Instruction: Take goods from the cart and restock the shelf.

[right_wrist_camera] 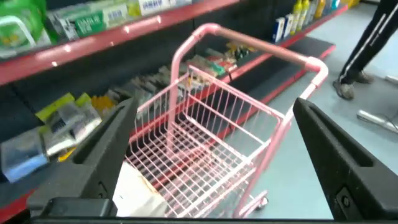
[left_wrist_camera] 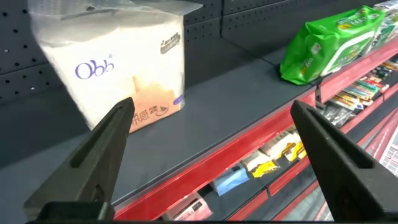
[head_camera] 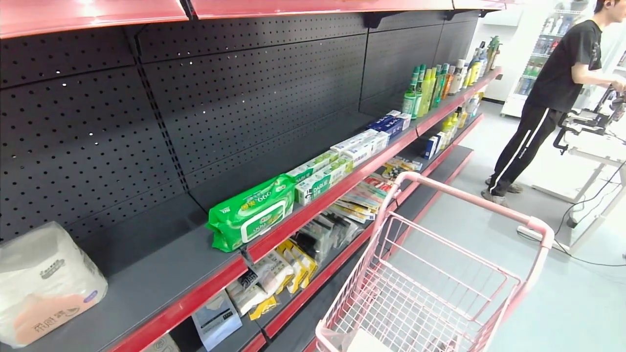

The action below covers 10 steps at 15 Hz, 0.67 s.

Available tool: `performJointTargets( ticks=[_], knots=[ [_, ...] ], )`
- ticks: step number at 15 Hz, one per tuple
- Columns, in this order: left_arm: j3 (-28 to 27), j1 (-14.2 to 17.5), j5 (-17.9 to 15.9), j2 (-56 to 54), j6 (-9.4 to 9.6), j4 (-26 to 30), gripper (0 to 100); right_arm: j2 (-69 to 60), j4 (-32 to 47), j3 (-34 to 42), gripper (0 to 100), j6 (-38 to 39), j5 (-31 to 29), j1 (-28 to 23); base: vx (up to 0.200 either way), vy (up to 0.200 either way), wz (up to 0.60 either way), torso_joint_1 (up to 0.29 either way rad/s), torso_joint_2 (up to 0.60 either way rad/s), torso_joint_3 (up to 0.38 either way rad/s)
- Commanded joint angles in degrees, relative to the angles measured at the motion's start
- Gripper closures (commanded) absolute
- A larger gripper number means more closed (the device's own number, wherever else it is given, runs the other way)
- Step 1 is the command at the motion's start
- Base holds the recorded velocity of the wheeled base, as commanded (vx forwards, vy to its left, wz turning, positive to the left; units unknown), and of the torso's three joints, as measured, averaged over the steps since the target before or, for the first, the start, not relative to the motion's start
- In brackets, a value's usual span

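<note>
Black left gripper [left_wrist_camera: 211, 158] is held wide open and empty, just off the shelf [left_wrist_camera: 242, 106] edge, facing the white tissue pack [left_wrist_camera: 118, 68] that is stood near the back panel, well apart from the green wipes [left_wrist_camera: 329, 43]. Right gripper [right_wrist_camera: 211, 162] is also held open and empty above the pink cart [right_wrist_camera: 258, 46], presumably staged for the white package [right_wrist_camera: 140, 196] lying in its basket.
</note>
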Motion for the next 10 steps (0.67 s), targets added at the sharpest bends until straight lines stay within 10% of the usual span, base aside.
performJointTargets(
  ticks=[1,4,5,10],
  knots=[
    [-0.04,0.03,-0.01,0.05,0.0,0.0,0,23.05,-0.09,-23.97,0,7.41,1.12,1.95,0.0,0.0,0.0,0.0,0.0,0.0],
    [-0.04,0.03,-0.01,0.05,0.0,0.0,0,44.32,0.35,-40.84,0,-0.32,1.73,3.36,0.0,0.0,0.0,0.0,0.0,0.0],
    [-0.04,0.03,-0.01,0.05,0.0,0.0,0,51.35,0.35,-39.88,0,-9.72,-1.43,3.45,0.0,0.0,0.0,0.0,0.0,0.0],
    [-0.04,0.03,-0.01,0.05,0.0,0.0,0,87.65,-0.26,-37.68,0,-9.2,0.32,16.01,0.0,0.0,0.0,0.0,0.0,0.0]
  ],
)
